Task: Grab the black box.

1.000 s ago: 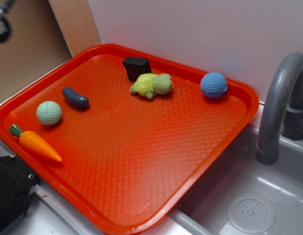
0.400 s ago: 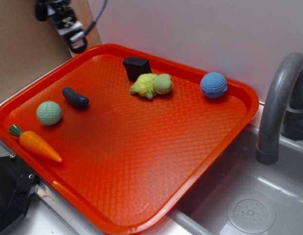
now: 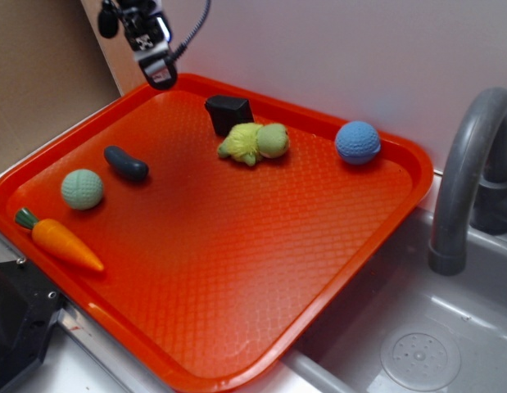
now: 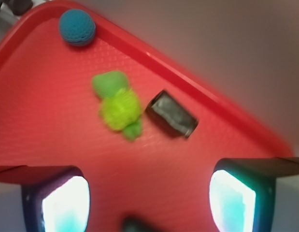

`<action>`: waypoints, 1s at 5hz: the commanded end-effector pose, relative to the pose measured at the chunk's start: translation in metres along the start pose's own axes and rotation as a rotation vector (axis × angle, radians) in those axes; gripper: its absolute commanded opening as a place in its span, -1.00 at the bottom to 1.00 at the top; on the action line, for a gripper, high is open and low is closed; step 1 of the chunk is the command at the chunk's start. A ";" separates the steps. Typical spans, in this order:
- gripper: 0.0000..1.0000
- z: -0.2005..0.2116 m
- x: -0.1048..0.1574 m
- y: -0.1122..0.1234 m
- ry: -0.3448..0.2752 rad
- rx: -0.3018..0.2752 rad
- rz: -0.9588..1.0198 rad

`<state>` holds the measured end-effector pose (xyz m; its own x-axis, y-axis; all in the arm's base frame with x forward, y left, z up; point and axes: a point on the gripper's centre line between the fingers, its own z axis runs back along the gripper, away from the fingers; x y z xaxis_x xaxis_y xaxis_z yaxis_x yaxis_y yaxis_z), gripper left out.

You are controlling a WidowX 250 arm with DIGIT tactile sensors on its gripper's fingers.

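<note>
The black box [image 3: 228, 113] stands near the far rim of the red tray [image 3: 237, 270], touching or nearly touching a green plush turtle [image 3: 255, 142]. My gripper [image 3: 159, 75] hangs above the tray's far left corner, left of the box and apart from it. In the wrist view the black box [image 4: 171, 114] lies ahead and slightly right of centre, beside the turtle [image 4: 118, 104]. My gripper [image 4: 148, 200] is open, its two fingers wide apart with the end of the dark navy capsule toy showing between them.
A blue ball [image 3: 357, 142] sits at the tray's far right. A dark navy capsule toy [image 3: 125, 163], a pale green ball [image 3: 82, 189] and a carrot [image 3: 61, 241] lie on the left. A grey sink with a faucet [image 3: 466, 176] is to the right. A white wall runs behind.
The gripper has come in from the upper left and moved right and down toward the tray's far left corner. The objects on the tray have not moved.
</note>
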<state>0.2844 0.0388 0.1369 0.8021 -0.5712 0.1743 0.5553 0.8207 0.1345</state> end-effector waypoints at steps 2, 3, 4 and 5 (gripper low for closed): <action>1.00 -0.056 0.040 0.009 0.023 -0.020 -0.197; 1.00 -0.075 0.034 -0.003 0.066 -0.058 -0.257; 0.94 -0.091 0.030 -0.008 0.120 -0.066 -0.265; -1.00 -0.097 0.024 -0.011 0.117 -0.029 -0.194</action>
<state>0.3167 0.0360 0.0314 0.7149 -0.6992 0.0012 0.6960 0.7118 0.0943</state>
